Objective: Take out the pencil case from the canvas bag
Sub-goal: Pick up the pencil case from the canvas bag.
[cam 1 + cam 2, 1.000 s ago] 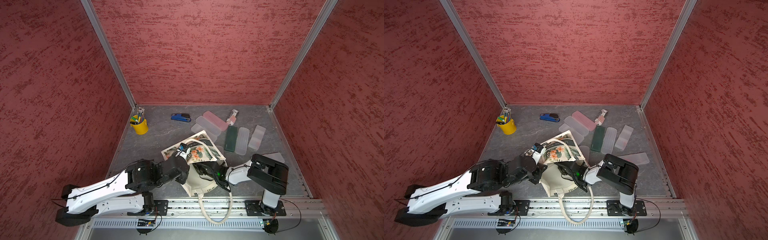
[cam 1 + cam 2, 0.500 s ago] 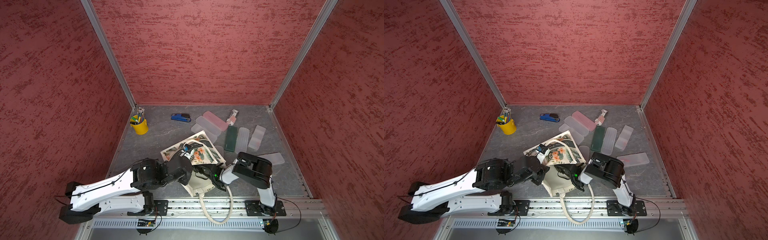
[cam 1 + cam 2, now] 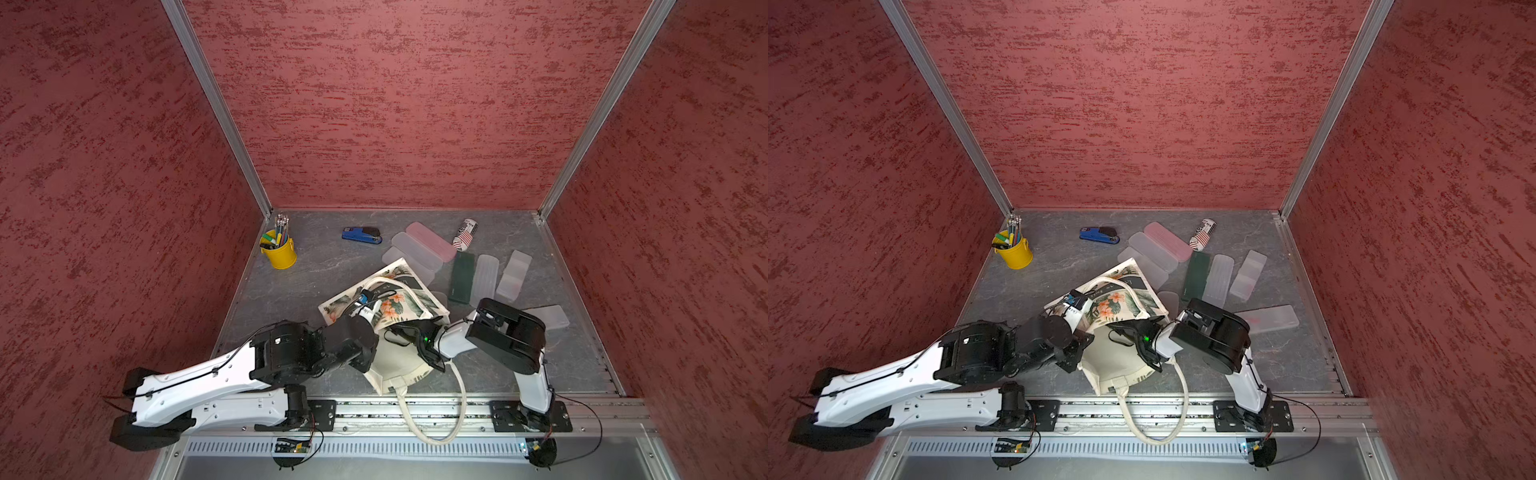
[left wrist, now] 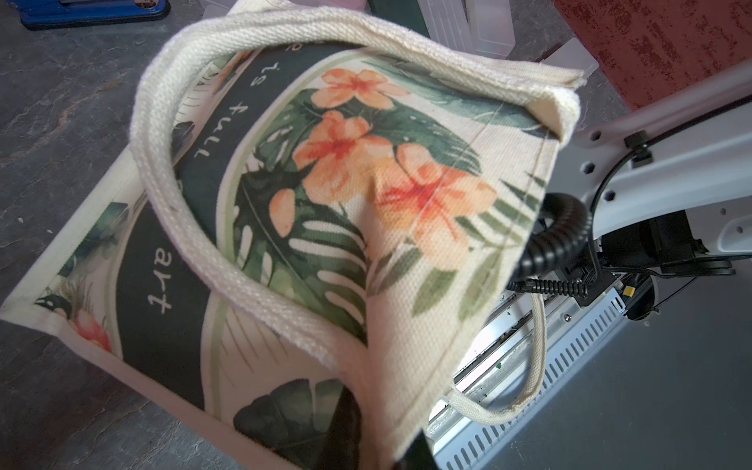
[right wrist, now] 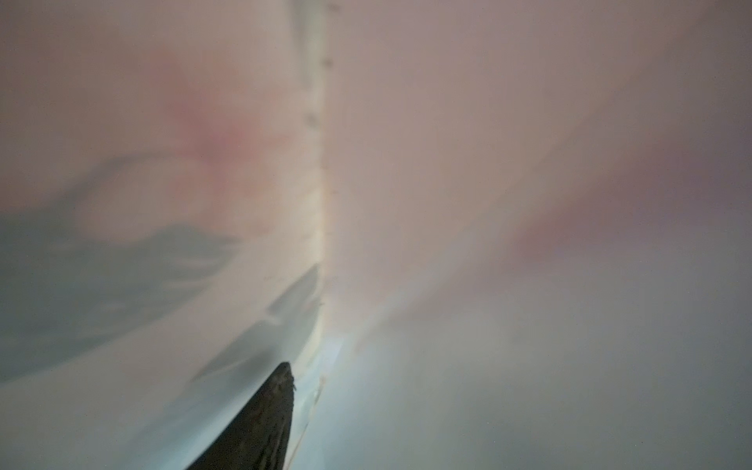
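Note:
The canvas bag lies on its side on the grey table, mouth toward the front rail, and its leaf-and-flower print fills the left wrist view. My left gripper is shut on the upper edge of the bag's mouth and holds that flap raised. My right arm's wrist reaches into the opening under the flap, so its jaws are hidden in both top views. The right wrist view is a blur of cloth with one dark fingertip. The pencil case in the bag is hidden.
One cream handle hangs over the front rail. Behind the bag lie several cases: pink, dark green, frosted. A blue stapler, a yellow pen cup and a striped can stand farther back.
My right arm has swung left and pushed its gripper deeper into the bag's mouth. The left gripper still holds the flap and has stayed in place.

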Available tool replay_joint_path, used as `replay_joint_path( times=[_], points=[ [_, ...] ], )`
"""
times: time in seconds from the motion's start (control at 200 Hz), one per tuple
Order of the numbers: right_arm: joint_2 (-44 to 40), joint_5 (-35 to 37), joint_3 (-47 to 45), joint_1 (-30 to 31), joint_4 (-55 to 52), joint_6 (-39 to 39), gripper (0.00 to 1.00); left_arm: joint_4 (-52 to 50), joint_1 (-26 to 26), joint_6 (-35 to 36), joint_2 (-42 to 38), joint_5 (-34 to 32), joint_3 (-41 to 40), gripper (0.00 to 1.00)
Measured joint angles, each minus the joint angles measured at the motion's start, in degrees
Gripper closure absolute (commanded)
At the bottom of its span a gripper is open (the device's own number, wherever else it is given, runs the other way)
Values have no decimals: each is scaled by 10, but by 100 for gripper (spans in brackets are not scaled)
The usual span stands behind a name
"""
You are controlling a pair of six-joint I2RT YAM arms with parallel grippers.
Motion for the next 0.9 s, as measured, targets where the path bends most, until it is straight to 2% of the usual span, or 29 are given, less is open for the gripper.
replay_joint_path(
  times=[0.12, 0.301, 0.366, 0.491, 0.686, 0.756, 0.902],
  points=[
    [2, -11, -16, 0, -24, 32, 30, 1, 0, -2, -4, 0, -6, 100],
    [16, -11, -39, 0, -31, 54, 36, 1, -1, -2, -4, 7, -15, 100],
    [20, -11, -36, 0, -21, 55, 42, 2, -1, -2, -4, 8, -16, 100],
    [35, -3, -36, 0, 31, 58, 60, 2, -1, -2, -5, 9, -16, 100],
    [56, -16, -36, -2, 89, 61, 67, 0, -1, -7, -21, 3, -19, 100],
    [56, -28, -36, -2, 90, 58, 72, -1, -1, -11, -27, -4, -19, 100],
    [37, -56, -35, -3, 49, 33, 76, -3, -1, -22, -44, -22, -20, 100]
  ],
)
